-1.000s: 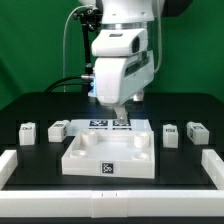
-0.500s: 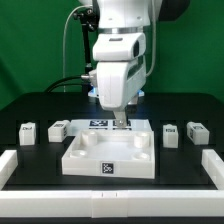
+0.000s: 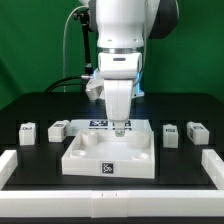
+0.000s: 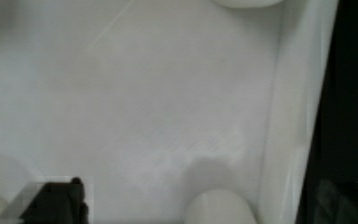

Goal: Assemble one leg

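So the arm's gripper [image 3: 120, 126] is pointing straight down over the 12 o'clock edge of the big white tabletop [image 3: 108, 158], tips right at the edge where the marker board [image 3: 98, 123] lies. Can't tell if it's actually touching anything. The wrist view is nearly all white surface with two dark fingers [image 4: 55, 200] poking in, far apart, so the jaws stand wide open. There's nothing I can see between them.

All four legs are sitting loose on the black table [image 3: 40, 105], well apart from the gripper. Going by the exterior view with the tabletop as the clock centre, the outer 9 o'clock leg [image 3: 28, 132] and inner 9 o'clock leg [image 3: 57, 129] are on one side. The inner 3 o'clock leg [image 3: 170, 133] and outer 3 o'clock leg [image 3: 196, 131] are on the other. A white border rail [image 3: 110, 208] runs along 6 o'clock.
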`<control>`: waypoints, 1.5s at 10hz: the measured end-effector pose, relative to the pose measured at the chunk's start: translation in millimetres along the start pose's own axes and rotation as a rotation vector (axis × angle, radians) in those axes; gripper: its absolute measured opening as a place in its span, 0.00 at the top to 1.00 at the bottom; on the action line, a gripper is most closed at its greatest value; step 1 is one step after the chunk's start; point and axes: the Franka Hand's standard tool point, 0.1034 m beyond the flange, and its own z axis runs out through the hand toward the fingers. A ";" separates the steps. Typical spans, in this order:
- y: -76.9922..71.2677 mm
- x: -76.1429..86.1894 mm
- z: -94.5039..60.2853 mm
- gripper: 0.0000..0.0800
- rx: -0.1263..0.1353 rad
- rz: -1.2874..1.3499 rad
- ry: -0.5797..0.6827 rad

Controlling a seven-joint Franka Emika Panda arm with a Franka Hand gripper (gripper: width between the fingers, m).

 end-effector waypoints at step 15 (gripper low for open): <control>-23.3 -4.8 39.8 0.86 0.073 0.020 0.013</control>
